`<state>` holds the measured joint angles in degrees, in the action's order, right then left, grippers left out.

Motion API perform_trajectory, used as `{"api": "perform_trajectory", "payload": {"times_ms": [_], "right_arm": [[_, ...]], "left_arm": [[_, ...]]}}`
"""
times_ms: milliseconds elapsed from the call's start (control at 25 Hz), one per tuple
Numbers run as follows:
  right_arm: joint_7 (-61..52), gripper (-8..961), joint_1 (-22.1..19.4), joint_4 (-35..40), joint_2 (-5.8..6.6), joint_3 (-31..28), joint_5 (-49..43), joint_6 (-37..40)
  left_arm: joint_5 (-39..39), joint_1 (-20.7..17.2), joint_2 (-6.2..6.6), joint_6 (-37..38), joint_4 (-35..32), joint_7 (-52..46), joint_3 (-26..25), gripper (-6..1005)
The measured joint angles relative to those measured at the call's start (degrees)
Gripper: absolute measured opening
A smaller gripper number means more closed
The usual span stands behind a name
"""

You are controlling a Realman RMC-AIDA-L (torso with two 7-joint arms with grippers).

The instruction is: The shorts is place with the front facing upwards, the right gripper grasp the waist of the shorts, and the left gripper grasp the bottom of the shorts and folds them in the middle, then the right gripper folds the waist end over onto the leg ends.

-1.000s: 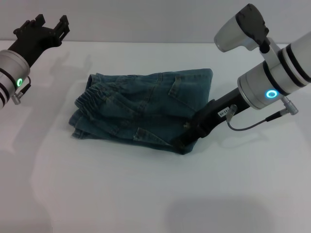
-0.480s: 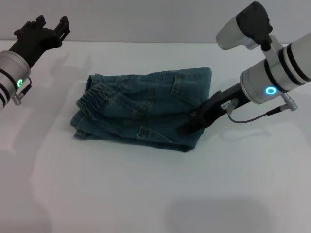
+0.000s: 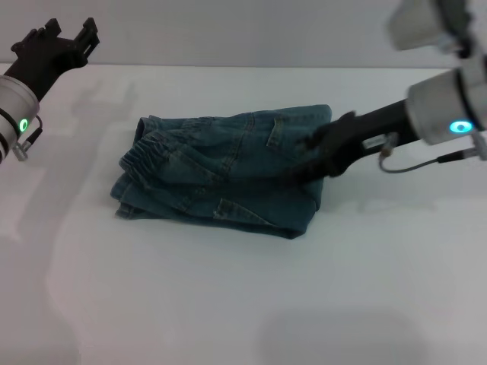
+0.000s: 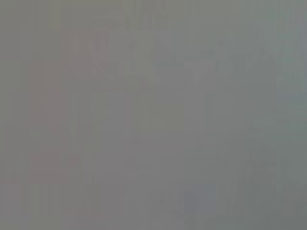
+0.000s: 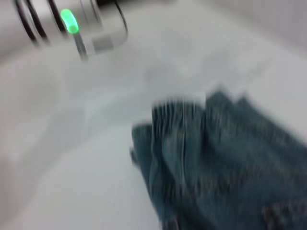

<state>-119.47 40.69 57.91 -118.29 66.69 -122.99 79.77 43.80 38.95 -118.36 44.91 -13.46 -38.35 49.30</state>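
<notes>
The shorts point(image 3: 221, 175) lie folded in a bundle on the white table point(image 3: 228, 304), the waist point(image 3: 148, 156) on the left. The right gripper point(image 3: 304, 163) is rising over their right edge; its fingers are open and grip no cloth. The left gripper point(image 3: 72, 38) hangs far left, fingers spread, holding nothing.

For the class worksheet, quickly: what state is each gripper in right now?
Left gripper: open, raised clear of the shorts.
Right gripper: over the shorts' right edge; open, holding nothing.
</notes>
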Motion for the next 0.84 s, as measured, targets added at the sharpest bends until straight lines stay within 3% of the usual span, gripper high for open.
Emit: {"api": "perform_trajectory", "payload": {"times_ms": [160, 200, 360, 560, 760, 840], "right_arm": [[11.0, 752, -6.7, 3.2, -0.06, -8.3, 12.7, -0.3], [18.2, 752, -9.8, 2.7, -0.11, -13.8, 19.1, -1.2], [31.4, 752, -14.7, -0.6, -0.39, -20.8, 29.3, -5.1], [60.6, 752, -20.0, -15.2, -0.44, -30.2, 55.1, -9.6], [92.0, 752, -20.0, -33.1, -0.44, -37.8, 85.6, -9.1], [98.9, 752, -19.3, -36.9, -0.34, -38.4, 94.4, -8.9]], "left_arm": [[-2.9, -0.5, 0.04, 0.6, -0.3, -0.1, 0.0, 648], [-5.3, -1.1, 0.14, 1.6, -0.5, -0.5, 0.0, 648], [-9.5, -2.5, 0.26, 3.9, -0.8, -1.4, 0.0, 648], [-16.5, -6.2, 0.33, 9.2, -1.9, -1.3, 0.0, 648], [-21.9, -9.2, 0.34, 13.1, -1.7, -0.9, 0.0, 648], [-22.9, -10.0, 0.32, 13.9, -1.5, -0.9, 0.0, 648]]}}
